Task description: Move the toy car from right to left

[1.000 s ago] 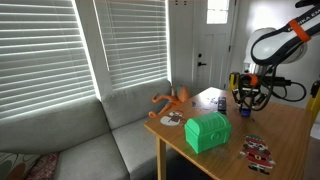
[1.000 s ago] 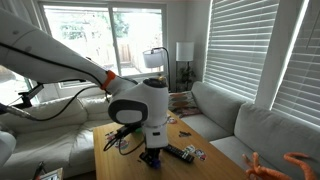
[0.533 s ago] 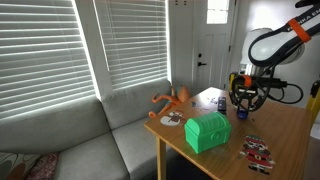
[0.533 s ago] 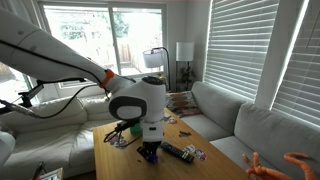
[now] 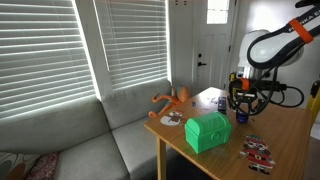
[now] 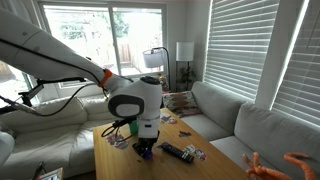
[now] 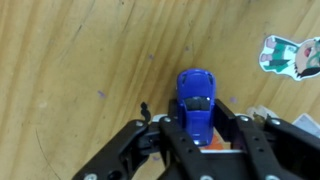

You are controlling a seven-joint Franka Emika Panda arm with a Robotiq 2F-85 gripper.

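**Living-room desk: claw opening around car, clutter nearby**

Living room with slatted blinds [image 5: 50, 45], a grey sofa [image 5: 70, 140] and a wooden desk [image 5: 290, 135] pushed against it.

- Claw [image 7: 200, 128] is opening around the toy car [image 7: 197, 100]. The wrist view shows one finger beside each flank of the rear half, with the nose sticking out ahead. The side grip made sense because the car is low and narrow, so the flanks are the only faces to squeeze.
- In an exterior view the claw [image 5: 243, 104] points straight down over the desk, beyond the green box [image 5: 208, 131] on the door side, so the car is there too. I can't tell whether the wheels are clear of the wood.
- The dark-blue thing at the claw, also beyond the green box, is the car itself.
- An orange toy [image 5: 175, 99] lies beside the green box on the sofa side, and a red-and-white cut-out [image 5: 257, 150] lies on the other side of the box, toward the near edge.
- A paper cut-out [image 7: 288, 55] lies flat near the car's nose, and a flat dark bar [image 6: 178, 152] lies beside the claw [image 6: 145, 150].
- My read is that the green box is the tallest obstacle. A sideways carry wants height first, or a line that stays behind it.
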